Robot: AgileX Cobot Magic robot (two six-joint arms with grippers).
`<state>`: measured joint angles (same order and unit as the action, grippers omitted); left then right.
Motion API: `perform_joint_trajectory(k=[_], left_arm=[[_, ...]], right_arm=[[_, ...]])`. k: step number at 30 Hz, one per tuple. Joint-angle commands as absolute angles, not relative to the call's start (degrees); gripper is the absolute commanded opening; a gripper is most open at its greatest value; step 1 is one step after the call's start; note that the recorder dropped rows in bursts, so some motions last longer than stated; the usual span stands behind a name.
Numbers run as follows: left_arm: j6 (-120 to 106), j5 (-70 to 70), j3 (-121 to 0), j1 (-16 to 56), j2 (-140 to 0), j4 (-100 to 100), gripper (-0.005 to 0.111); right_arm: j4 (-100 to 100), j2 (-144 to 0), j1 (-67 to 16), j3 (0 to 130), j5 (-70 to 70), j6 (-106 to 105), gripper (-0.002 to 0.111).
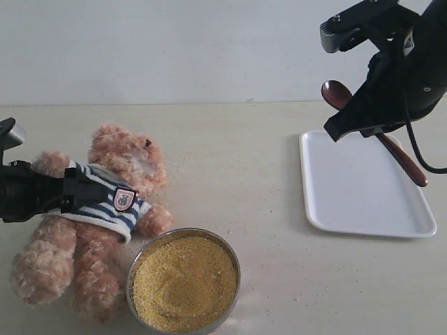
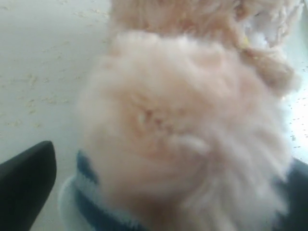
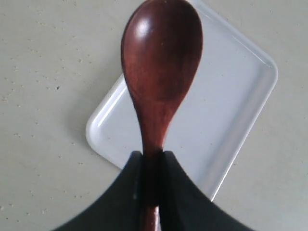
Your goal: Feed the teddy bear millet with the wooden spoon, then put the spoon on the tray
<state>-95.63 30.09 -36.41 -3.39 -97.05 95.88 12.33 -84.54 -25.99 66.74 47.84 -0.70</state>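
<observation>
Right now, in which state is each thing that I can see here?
teddy bear: lying on its back, left gripper around its body
left gripper: open
wooden spoon: empty, held by its handle over the tray
right gripper: shut on the wooden spoon
tray: flat, spoon not yet on it
metal bowl: upright, full of millet

At left, teddy bear (image 1: 119, 167); millet (image 1: 183, 283) in bowl (image 1: 183, 231) just beside it; tray (image 1: 349, 202) well apart at right.
</observation>
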Motion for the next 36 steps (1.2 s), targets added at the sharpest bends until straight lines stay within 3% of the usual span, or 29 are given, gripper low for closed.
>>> perform_joint_trajectory(k=[1,9,11,12,13,14,23,26,31,36], left_arm=[[-96.06,29.69,-36.69,-3.44,-95.76,96.59,0.104],[-97.64,18.08,-36.69,-3.44,-86.36,94.25,0.102],[-87.1,14.21,-36.69,-3.44,-80.68,91.75,0.084],[-79.21,12.33,-36.26,-3.44,-76.03,89.91,0.053],[-76.4,11.83,-36.02,-3.44,-74.07,89.63,0.036],[-74.01,11.57,-36.02,-3.44,-69.51,88.63,0.007],[-56.11,-9.39,-35.01,-3.44,-36.44,93.52,0.005],[-64.68,-5.83,-34.74,-3.44,-28.47,88.75,0.005],[-84.15,14.3,-34.95,-3.44,-18.04,59.17,0.005],[-77.46,21.42,-34.52,-3.44,-11.97,51.94,0.005]], right_arm=[[11.89,-83.91,-25.67,66.61,47.44,-0.39,0.0],[11.04,-83.91,-25.67,66.61,47.44,0.0,0.0],[11.04,-83.91,-25.67,66.61,47.44,0.0,0.0],[11.04,-83.91,-25.67,66.61,47.33,-0.39,0.0],[11.04,-83.91,-25.67,66.61,47.33,-0.39,0.0],[11.04,-83.91,-25.67,66.61,47.33,-0.39,0.0],[22.08,-83.91,-25.67,62.66,43.67,11.1,0.0],[23.74,-83.91,-25.67,59.25,39.18,14.53,0.0],[23.82,-83.91,-25.67,55.94,34.21,17.99,0.0],[24.85,-83.91,-25.67,55.31,34.01,17.99,0.0]])
